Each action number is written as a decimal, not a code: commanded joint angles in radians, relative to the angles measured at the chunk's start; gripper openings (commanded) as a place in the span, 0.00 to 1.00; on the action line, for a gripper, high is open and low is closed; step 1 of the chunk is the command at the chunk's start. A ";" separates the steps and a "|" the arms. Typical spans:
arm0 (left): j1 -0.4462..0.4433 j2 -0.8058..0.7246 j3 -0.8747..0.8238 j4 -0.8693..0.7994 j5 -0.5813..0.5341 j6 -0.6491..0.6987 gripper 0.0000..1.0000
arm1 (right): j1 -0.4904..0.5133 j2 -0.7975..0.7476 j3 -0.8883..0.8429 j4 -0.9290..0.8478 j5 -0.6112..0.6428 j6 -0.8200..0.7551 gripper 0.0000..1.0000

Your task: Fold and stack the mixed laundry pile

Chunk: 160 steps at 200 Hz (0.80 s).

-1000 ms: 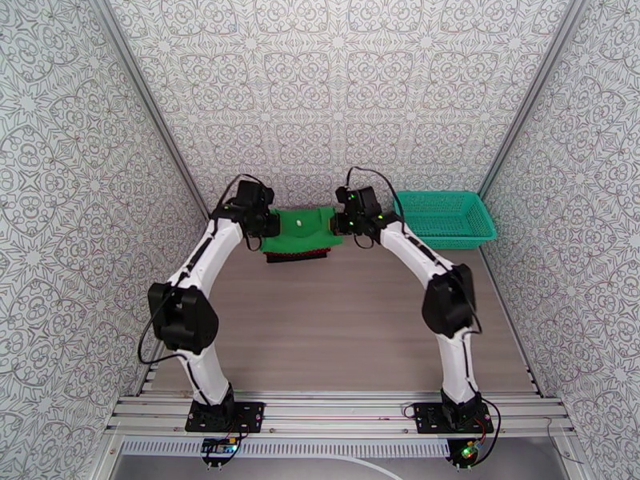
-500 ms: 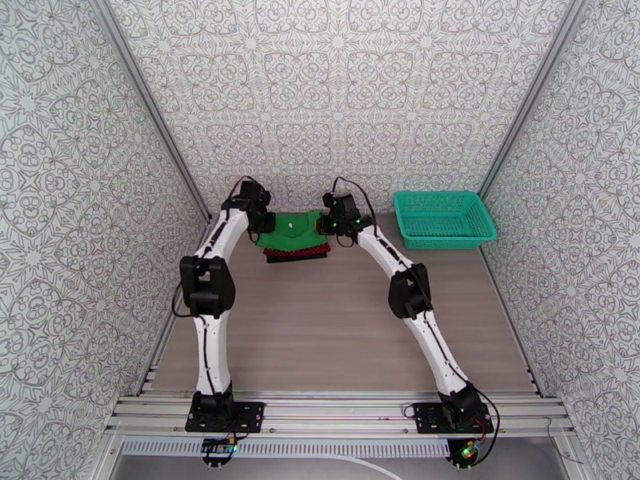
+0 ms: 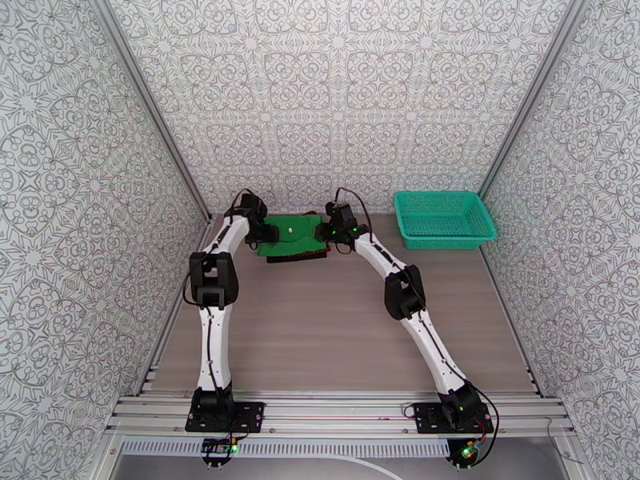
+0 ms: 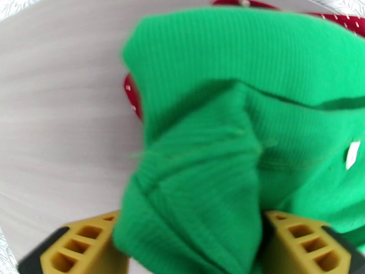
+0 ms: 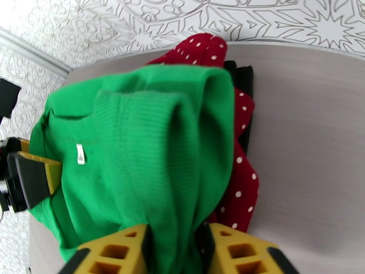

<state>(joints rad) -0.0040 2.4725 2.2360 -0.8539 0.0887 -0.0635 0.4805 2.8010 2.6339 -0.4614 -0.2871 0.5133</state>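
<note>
Compared with a moment ago, both arms are stretched further toward the back of the bench (image 3: 336,330), and the green garment (image 3: 294,231) is laid down on the red dotted garment (image 5: 242,179) and the black garment (image 5: 244,76), so the stack is judged all but finished. The left tool (image 4: 187,227) is seen with its fingers spread wide apart, a bunched edge of the green garment lying loosely between them. The right tool (image 5: 178,234) is held with its fingers closer together on either side of a fold of the same garment, and whether that fold is clamped or released cannot be told.
</note>
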 commanded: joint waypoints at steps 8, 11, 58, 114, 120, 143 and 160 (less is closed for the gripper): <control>0.005 -0.022 0.047 0.042 0.043 0.016 0.91 | -0.009 -0.035 0.019 0.027 0.011 -0.012 0.50; 0.004 -0.027 0.049 0.044 0.049 0.017 0.95 | -0.011 -0.043 0.017 0.027 0.011 -0.015 0.53; 0.007 -0.186 0.041 0.092 0.093 0.029 0.99 | -0.036 -0.252 -0.107 0.044 -0.001 -0.110 0.99; 0.025 -0.597 -0.276 0.254 -0.004 0.009 0.99 | -0.051 -0.776 -0.659 0.153 0.061 -0.262 0.99; 0.030 -0.670 -0.373 0.309 -0.021 -0.002 1.00 | -0.051 -0.854 -0.752 0.187 0.073 -0.272 0.99; 0.053 -0.994 -0.844 0.627 -0.085 -0.048 0.99 | -0.050 -1.160 -1.181 0.383 0.177 -0.284 0.99; 0.075 -1.200 -1.162 0.860 -0.138 -0.065 0.99 | -0.053 -1.377 -1.472 0.532 0.223 -0.346 0.99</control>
<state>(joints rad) 0.0334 1.4879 1.4509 -0.3580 0.0620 -0.0780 0.4274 1.6444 1.5105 -0.1577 -0.1780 0.2676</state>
